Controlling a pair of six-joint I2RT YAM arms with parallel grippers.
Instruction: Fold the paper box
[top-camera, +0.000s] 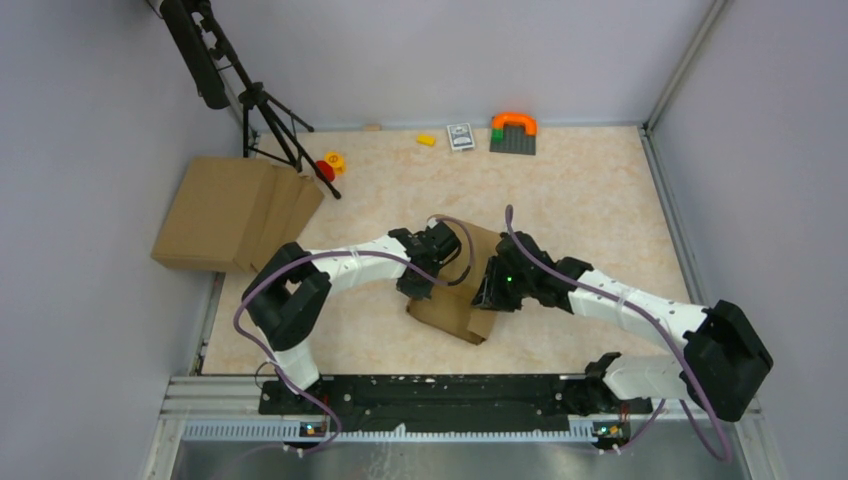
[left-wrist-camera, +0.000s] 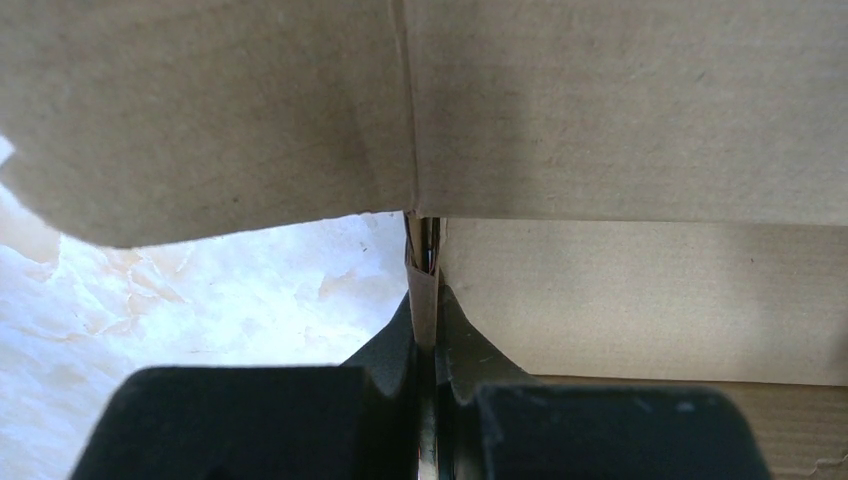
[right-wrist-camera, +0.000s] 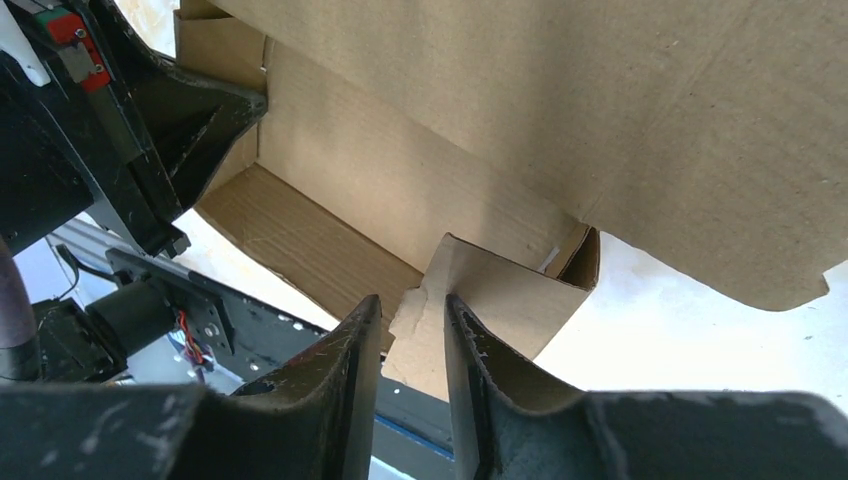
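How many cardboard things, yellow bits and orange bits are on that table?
Cardboard: 2, small brown cardboard paper box, flat brown cardboard pile
Yellow: 2, small yellow ring-shaped piece, small yellow block
Orange: 1, orange plastic arch
Total: 5

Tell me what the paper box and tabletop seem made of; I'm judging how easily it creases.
The paper box: brown corrugated cardboard, matte; faint flute lines show on its inner panel. The tabletop: smooth beige marble-patterned surface with slight sheen, probably laminate or printed sheet.

Overhead view from behind, wrist views close, all sharing paper box (top-camera: 452, 320)
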